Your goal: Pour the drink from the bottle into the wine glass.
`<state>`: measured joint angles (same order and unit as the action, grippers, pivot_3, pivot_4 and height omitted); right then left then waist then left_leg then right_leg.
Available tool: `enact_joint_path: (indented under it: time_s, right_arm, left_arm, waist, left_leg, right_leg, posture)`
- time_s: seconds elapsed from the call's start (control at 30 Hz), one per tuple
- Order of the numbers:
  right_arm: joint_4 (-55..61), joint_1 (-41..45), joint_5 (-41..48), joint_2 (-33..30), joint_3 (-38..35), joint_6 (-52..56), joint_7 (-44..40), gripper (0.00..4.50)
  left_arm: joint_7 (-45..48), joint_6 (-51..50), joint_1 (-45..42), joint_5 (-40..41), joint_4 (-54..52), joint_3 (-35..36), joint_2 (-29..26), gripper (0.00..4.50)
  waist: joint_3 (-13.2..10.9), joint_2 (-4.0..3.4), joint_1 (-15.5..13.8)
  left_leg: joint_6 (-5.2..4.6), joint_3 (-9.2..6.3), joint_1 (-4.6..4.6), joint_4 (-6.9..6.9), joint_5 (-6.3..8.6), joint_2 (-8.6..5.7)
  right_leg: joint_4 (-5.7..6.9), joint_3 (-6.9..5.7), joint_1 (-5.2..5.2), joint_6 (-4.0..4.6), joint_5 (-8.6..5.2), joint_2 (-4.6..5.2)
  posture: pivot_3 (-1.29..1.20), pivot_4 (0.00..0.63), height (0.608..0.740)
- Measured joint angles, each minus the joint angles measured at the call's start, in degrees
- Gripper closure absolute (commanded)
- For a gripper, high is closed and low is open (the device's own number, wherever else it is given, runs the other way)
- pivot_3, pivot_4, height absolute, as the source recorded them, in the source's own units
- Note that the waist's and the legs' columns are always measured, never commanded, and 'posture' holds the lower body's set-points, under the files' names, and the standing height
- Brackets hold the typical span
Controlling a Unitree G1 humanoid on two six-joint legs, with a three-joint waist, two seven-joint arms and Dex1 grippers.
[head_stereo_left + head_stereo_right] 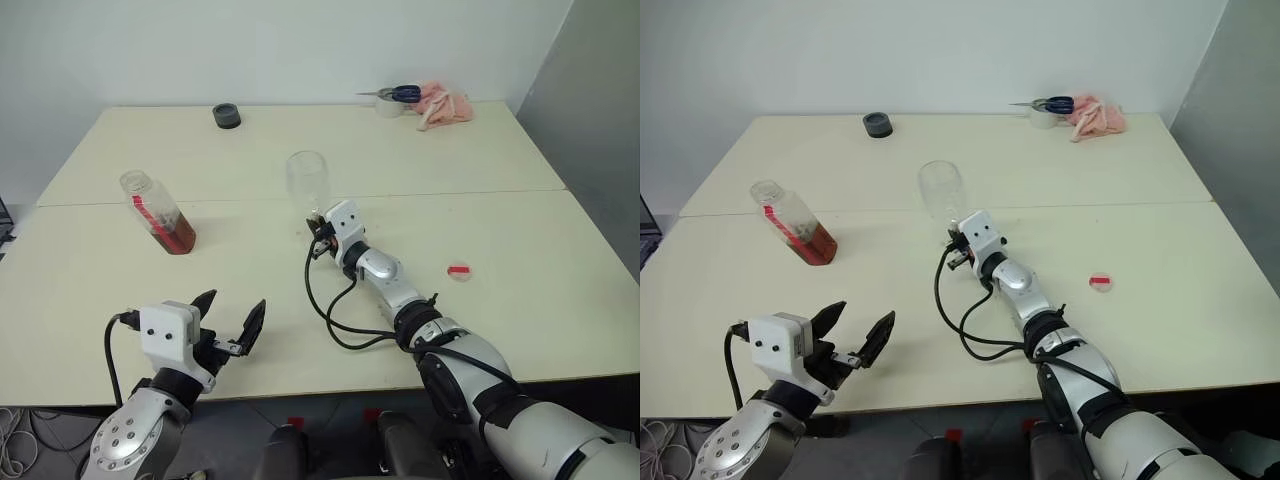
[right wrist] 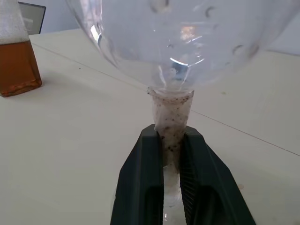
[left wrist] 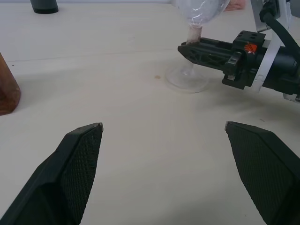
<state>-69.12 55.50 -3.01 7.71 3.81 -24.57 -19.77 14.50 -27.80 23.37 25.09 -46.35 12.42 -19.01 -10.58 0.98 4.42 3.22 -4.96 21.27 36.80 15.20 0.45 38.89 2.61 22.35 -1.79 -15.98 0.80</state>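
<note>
Left gripper (image 1: 232, 322) nearest, jaws spread wide, empty. Right gripper (image 2: 172, 154) pinches the thin stem of the clear stemmed wine glass (image 1: 308, 180), upright mid-table. Clear plastic bottle (image 1: 158, 212) of amber drink (image 1: 177, 233) stands uncapped, well to its left.

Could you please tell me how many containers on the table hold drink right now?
1: the uncapped bottle, standing on the table's left side, holds amber drink. The glass at centre, its stem between the right gripper's fingers, is empty.
</note>
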Motion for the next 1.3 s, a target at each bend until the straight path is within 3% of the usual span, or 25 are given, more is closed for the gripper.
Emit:
enact_joint_path:
  time_s: [0.3, 1.1, 1.3]
  right_arm:
    - [0.00, -0.07, -0.16, -0.02, -0.36, -0.31, -0.65, 0.03]
    - [1.57, -3.75, 0.12, -2.46, -0.87, 2.82, -1.82, 0.03]
    - [20.56, -13.26, 4.27, -9.05, -1.71, 9.46, -8.86, 0.03]
  left_arm:
    - [0.64, -0.33, -2.79, 0.01, 1.39, 0.46, -0.36, 0.00]
    - [0.76, -0.19, -2.14, -0.32, 1.96, 0.46, 0.52, 0.00]
    - [-1.69, 1.24, -2.80, -1.24, 4.86, 1.11, 3.31, 0.00]
  waist:
    - [0.00, 0.00, 0.06]
    - [-0.02, 0.00, -0.04]
    - [-0.02, 0.00, -0.59]
  left_leg:
    - [0.02, 0.01, -0.02, 0.00, 0.01, 0.02]
    - [0.04, 0.00, -0.01, 0.00, 0.02, 0.05]
    - [0.05, -0.02, 0.02, 0.00, 0.03, 0.10]
  right_leg:
    - [0.00, 0.01, 0.00, 0.03, -0.01, -0.08]
    - [-0.01, 0.02, -0.01, 0.07, -0.04, -0.07]
    - [-0.03, 0.01, 0.00, 0.07, -0.05, -0.07]
  posture:
    - [0.00, 0.150, 0.740]
    - [0.00, 0.150, 0.740]
    - [0.00, 0.150, 0.740]
